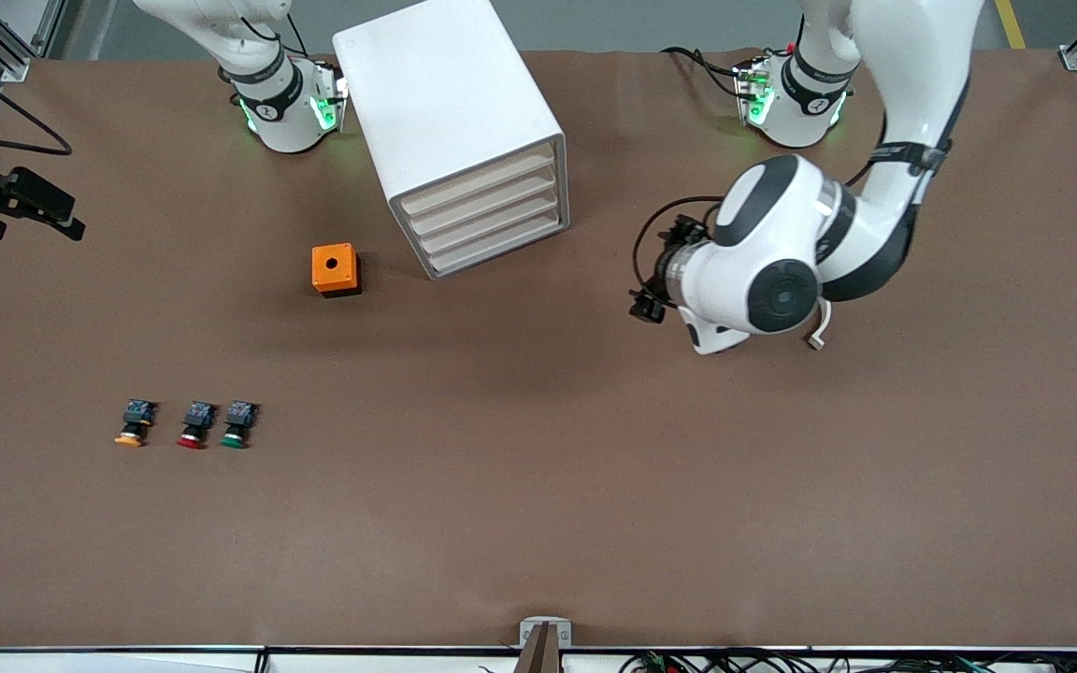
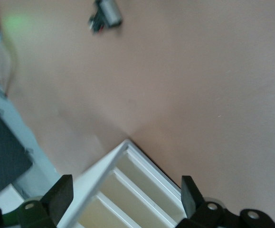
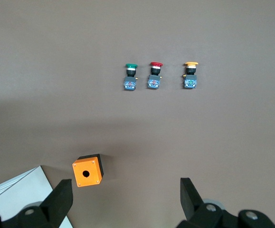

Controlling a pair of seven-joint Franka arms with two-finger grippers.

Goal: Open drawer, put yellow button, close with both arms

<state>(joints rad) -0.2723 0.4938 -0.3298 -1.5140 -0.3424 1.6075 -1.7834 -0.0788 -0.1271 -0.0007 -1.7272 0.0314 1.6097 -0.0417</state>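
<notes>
The white cabinet [image 1: 452,131] stands angled on the brown table [image 1: 595,486], between the two arm bases, its four drawer fronts turned toward the front camera and the left arm's end. All four sit flush; the drawer [image 1: 480,180], uppermost of them, is closed. Wide bare table lies nearer the front camera than the cabinet, and more toward the left arm's end.

The left arm bends down from its base, its wrist lowered beside the cabinet's front on the left arm's end. The left gripper [image 2: 123,199] hangs just off the cabinet's front corner, fingers [image 2: 59,194] spread wide with nothing between them; the drawer fronts [image 2: 128,190] show between them in the left wrist view.

The right arm is raised near its base. The right gripper [image 3: 125,199] is over the table beside the cabinet, toward the right arm's end, fingers [image 3: 189,194] likewise parted and empty.

An orange box with a hole [image 1: 335,269] sits just off the cabinet's front corner, toward the right arm's end. Well nearer the camera than the cabinet, three push-buttons lie in a row, apart from one another: the yellow button [image 1: 133,423] outermost toward the right arm's end, then the red button [image 1: 194,424], then the green button [image 1: 237,423]. Nothing stands between the row and the cabinet except the orange box.
</notes>
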